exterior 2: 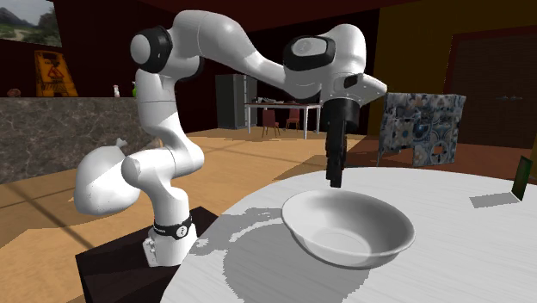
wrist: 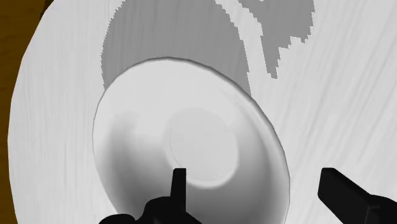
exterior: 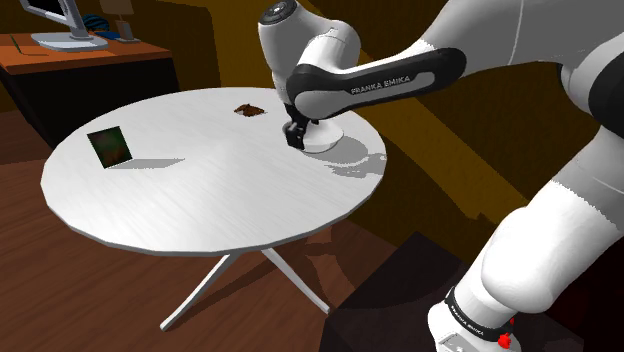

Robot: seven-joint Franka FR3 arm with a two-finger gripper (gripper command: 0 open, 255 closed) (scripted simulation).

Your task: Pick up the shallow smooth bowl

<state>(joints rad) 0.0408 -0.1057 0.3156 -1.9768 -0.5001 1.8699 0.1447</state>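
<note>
Gripper [wrist: 254, 178] is released: fingers [wrist: 179, 184] spread wide, nothing clasped. It points straight down and hangs just above the bowl [wrist: 191, 146]; I see no contact.

In the wrist view one finger is over the bowl's inner wall and the other is outside the rim, over bare worktop [wrist: 356, 76], so the jaws straddle the rim. The second exterior view agrees: gripper [exterior 2: 336, 179] is over the bowl's [exterior 2: 348, 228] rim, tips a little short of rim height. In the shoulder view the gripper [exterior: 295, 135] hides part of the bowl [exterior: 325, 140].

The bowl is white, shallow and upright, directly below the gripper, near the worktop edge.

Step, as I read it: pre-grasp line-up over the rim looks done, descent and close not yet done.

Next move calls for:
- a straight drop until the rim wall sits between the pads, stopping before the outer finger hits the worktop
- then clamp on the rim and lift vertically

Watch: the wall looks smooth and sloped, so the pads may slide up off it. A one-sided rim hold will likely let the bowl tilt on lift. An off-centre close could shove it toward the edge.

Farther out, the green card [exterior: 109, 146] stands well apart across the worktop, and the small brown thing [exterior: 248, 110] lies off to one side. Neither is in the path.
</note>
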